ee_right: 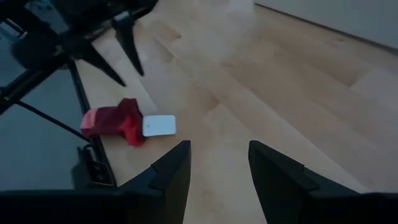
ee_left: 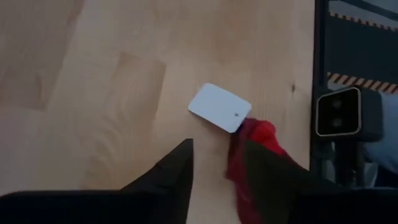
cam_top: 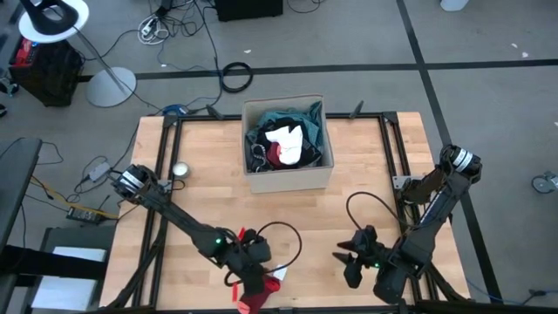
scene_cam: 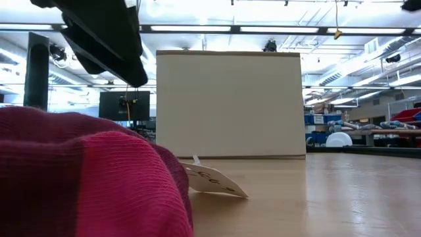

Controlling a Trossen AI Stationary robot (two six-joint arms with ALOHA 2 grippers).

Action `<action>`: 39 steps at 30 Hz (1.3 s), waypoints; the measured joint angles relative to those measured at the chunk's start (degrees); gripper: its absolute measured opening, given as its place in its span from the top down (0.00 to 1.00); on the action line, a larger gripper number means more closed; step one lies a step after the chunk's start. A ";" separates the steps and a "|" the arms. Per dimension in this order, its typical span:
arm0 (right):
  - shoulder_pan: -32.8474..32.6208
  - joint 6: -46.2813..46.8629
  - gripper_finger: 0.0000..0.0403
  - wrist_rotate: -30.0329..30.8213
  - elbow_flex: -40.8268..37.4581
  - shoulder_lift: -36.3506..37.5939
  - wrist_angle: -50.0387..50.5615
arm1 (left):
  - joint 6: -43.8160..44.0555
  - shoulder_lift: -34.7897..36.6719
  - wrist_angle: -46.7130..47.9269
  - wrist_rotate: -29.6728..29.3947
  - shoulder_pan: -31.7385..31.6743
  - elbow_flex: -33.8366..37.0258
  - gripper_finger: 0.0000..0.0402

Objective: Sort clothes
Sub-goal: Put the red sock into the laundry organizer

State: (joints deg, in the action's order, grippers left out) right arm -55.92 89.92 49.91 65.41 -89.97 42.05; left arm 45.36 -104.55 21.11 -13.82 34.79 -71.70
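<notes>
A red cloth [cam_top: 260, 293] with a white tag [ee_left: 219, 107] lies bunched up on the wooden table by its near edge. It fills the near left of the low view [scene_cam: 85, 178]. My left gripper [ee_left: 214, 168] hangs open just above the cloth without touching it; the right wrist view [ee_right: 121, 59] shows its fingers clear of the cloth [ee_right: 112, 121]. My right gripper [cam_top: 345, 263] is open and empty over bare table to the right. Teal, white, red and black clothes [cam_top: 283, 139] lie piled in the tan cardboard box [cam_top: 288, 179].
The cardboard box [scene_cam: 230, 105] stands at the table's far middle. A small round silvery object [cam_top: 180, 170] sits on the table left of the box. Bare wood lies between the box and both grippers. The table's near edge is close behind the red cloth.
</notes>
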 joint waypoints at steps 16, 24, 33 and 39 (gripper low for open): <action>0.00 2.48 0.59 -1.16 -1.99 -0.02 -0.54 | 3.12 -8.91 -4.46 5.01 0.57 0.01 0.56; 0.02 2.48 0.59 -1.48 -1.99 -0.02 -0.47 | 3.49 -10.03 -4.01 8.47 -1.20 -0.13 0.93; 0.04 2.48 0.59 -1.67 -1.99 -0.02 -0.47 | -5.52 -1.10 10.66 4.70 -6.13 -5.62 0.99; 0.11 1.96 0.59 -1.66 -1.99 -0.02 -0.42 | -13.76 5.00 20.14 -0.23 -9.92 -13.95 1.00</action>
State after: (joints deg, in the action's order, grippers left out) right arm -55.81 91.88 48.25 63.42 -90.00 41.63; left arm 31.60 -99.55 41.25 -14.05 24.87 -85.65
